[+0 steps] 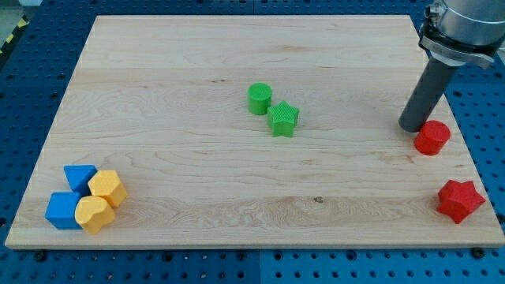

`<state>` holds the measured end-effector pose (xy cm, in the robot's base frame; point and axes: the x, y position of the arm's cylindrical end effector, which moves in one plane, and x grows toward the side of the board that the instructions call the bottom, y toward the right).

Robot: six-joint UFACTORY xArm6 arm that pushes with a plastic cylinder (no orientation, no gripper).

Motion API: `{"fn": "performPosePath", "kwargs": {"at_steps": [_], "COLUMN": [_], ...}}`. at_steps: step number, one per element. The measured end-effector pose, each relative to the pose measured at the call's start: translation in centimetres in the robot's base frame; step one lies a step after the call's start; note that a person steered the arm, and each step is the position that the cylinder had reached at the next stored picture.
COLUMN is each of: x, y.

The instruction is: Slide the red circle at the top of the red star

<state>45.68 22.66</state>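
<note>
Filling most of the view: pale wooden surface [197, 181], lying on a blue perforated bench [24, 87]. Taken as the landmark throughout: the red star [460, 199], at the view's lower right, close to the surface's right edge and near its bottom corner.

Coming down from the view's top right, well above the red star: grey arm housing [465, 24], ending in a straight dark rod. No tool with jaws here, so nothing open, nothing shut, nothing held. My tip [413, 128] resting on the surface up and to the left of the red star, touching or just beside the red circle's upper left side; whether in true contact, cannot tell.

Red circle [432, 137] sitting above the red star and slightly to its left, apart from it, with bare wood between the two.

Far to the left of the red star, at the surface's lower left corner, a tight cluster of four: blue block [80, 177] of triangular look at the top, yellow hexagon-like block [107, 188] beside it, blue square block [62, 211] lowest left, yellow block [94, 214] of heart-like shape lowest right, each touching its neighbours.

Well left of the red star and higher, near mid-surface: green star [282, 119], with green circle [259, 99] touching it at its upper left.
</note>
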Motion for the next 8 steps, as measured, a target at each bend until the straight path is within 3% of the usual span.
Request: {"fn": "performPosePath", "kwargs": {"at_steps": [2, 4, 5, 7, 8], "x": [-1.5, 2.0, -2.0, 3.0, 3.4], "y": [0.2, 1.6, 1.9, 3.1, 3.1]}}
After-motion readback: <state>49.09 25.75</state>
